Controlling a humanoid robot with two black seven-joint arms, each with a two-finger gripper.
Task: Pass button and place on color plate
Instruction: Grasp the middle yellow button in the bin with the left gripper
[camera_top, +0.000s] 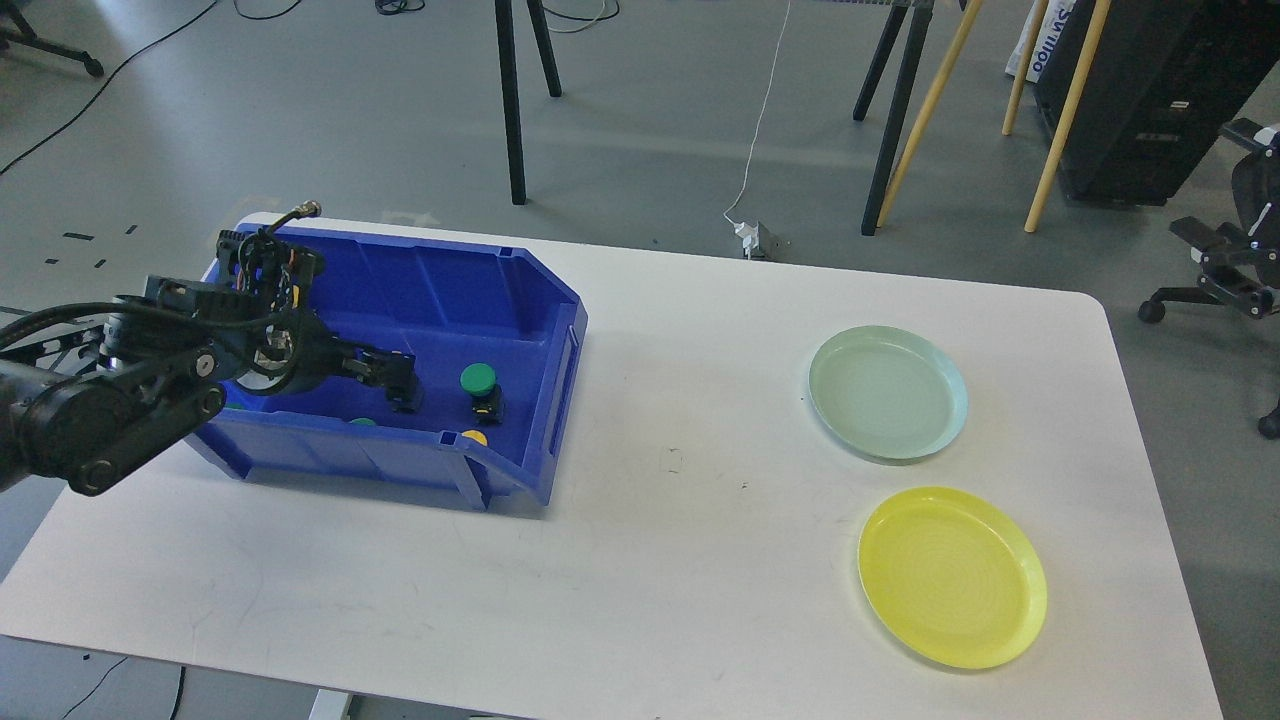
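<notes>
Head view had the left gripper (403, 385) down inside the blue bin (455, 300), just left of the green button (478, 379). The button stood upright on its black base, not touching the fingers. Gripper was dark and seen from the side; could not tell how far the jaws were spread, and nothing showed between them. Right arm was in frame at the far right edge.

Other buttons in the bin: a yellow cap (474, 437) against the front wall, mostly hidden by the rim, and a second green cap (363, 422) near the front, also half hidden. The standing green one looked like the easy pick.

Green plate (888, 392) and yellow plate (952, 576) sat well apart from the bin on the right side of the white table (650, 500), both bare.

Judgement: step in hand was the grasp in the bin, task barely started. To do it well:
- shift right until the cap sits between the fingers, then close
- grip the cap or neck, not the base; the button looks top-heavy and could tip
- stay clear of the bin's front and right walls
- lift straight up over the rim before the handover to the right arm
- green button goes to the green plate
</notes>
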